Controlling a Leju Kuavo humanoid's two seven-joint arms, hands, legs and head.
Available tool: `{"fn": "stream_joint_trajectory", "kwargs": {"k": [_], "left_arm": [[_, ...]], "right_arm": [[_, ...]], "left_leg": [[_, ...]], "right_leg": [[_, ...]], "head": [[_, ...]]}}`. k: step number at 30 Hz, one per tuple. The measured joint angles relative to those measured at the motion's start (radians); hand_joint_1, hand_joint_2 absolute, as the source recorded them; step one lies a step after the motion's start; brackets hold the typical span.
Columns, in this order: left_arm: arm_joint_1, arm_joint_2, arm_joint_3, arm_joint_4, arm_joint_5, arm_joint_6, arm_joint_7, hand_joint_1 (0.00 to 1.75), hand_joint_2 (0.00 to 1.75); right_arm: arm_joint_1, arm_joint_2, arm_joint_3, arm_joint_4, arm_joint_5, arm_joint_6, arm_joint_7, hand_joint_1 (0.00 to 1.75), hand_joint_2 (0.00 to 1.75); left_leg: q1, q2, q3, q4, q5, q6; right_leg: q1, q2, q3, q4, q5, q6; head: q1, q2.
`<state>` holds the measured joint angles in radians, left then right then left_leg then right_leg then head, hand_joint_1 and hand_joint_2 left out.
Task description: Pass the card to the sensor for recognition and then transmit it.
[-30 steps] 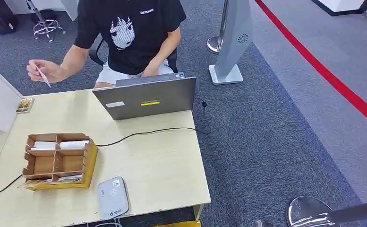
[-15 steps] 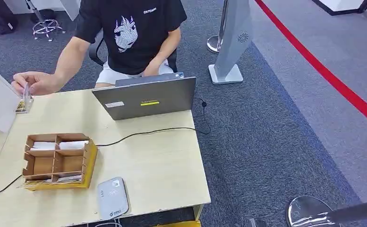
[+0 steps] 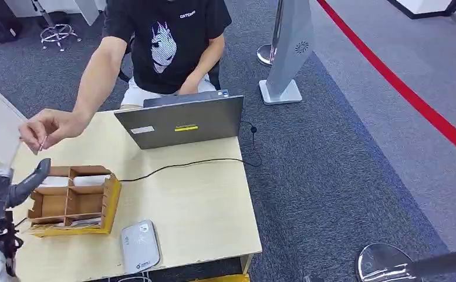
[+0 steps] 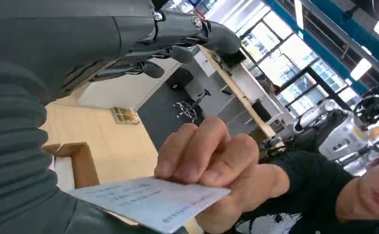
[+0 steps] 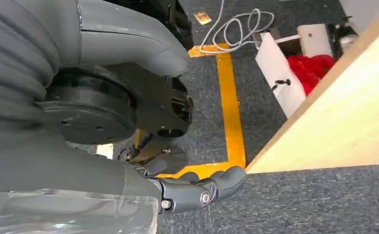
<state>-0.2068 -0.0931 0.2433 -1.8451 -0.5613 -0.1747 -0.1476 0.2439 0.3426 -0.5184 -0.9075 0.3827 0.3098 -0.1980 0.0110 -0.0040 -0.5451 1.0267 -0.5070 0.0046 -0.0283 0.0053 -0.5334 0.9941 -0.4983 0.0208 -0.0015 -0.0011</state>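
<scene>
The left hand (image 3: 2,188) is up at the left edge of the light wooden bench (image 3: 196,217), grey thumb sticking out and dark fingers spread wide, holding nothing. A person in a black printed t-shirt (image 3: 166,41) sits behind the bench and reaches an arm across toward it. That person's hand (image 3: 46,129) pinches the thin white plastic card with small print (image 4: 153,200) between its fingertips. In the left wrist view the card sits right in front of the robot's thumb, close to it, but I can't tell if they're actually touching.

On the bench, the brown wooden divided organiser box (image 3: 73,200) sits near the left side, with white slips in its far compartments. The flat grey card reader sensor (image 3: 139,245) lies just beside the box at the near edge. A grey laptop (image 3: 181,120) stands open at the far side, and a black cable (image 3: 184,163) runs across the benchtop.

The right hand (image 5: 197,190) hangs low beside the bench edge, over grey carpet and a yellow floor line (image 5: 229,97), with its fingers loosely curled and nothing in them.
</scene>
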Motion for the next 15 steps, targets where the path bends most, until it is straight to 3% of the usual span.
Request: {"fn": "stream_joint_trajectory", "kwargs": {"k": [2,3,15], "left_arm": [[-0.023,0.018,-0.031,0.021,-0.050,0.002,0.012,0.00,1.75],[-0.033,0.026,-0.049,0.032,-0.078,0.003,0.020,1.75,1.75],[-0.141,0.118,-0.212,0.123,-0.413,0.024,0.108,1.75,1.75]], "right_arm": [[-0.007,-0.002,-0.010,0.019,0.018,0.004,-0.010,0.00,1.75],[-0.011,-0.003,-0.016,0.031,0.026,0.004,-0.015,0.00,1.75],[-0.063,-0.011,-0.088,0.152,0.152,0.007,-0.088,0.00,1.75]], "left_leg": [[0.000,0.000,0.000,0.000,0.000,0.000],[0.000,0.000,0.000,0.000,0.000,0.000],[0.000,0.000,0.000,0.000,0.000,0.000]], "right_leg": [[0.000,0.000,0.000,0.000,0.000,0.000],[0.000,0.000,0.000,0.000,0.000,0.000],[0.000,0.001,0.000,0.001,0.000,0.000]], "head": [[0.000,0.000],[0.000,0.000],[0.000,0.000]]}}
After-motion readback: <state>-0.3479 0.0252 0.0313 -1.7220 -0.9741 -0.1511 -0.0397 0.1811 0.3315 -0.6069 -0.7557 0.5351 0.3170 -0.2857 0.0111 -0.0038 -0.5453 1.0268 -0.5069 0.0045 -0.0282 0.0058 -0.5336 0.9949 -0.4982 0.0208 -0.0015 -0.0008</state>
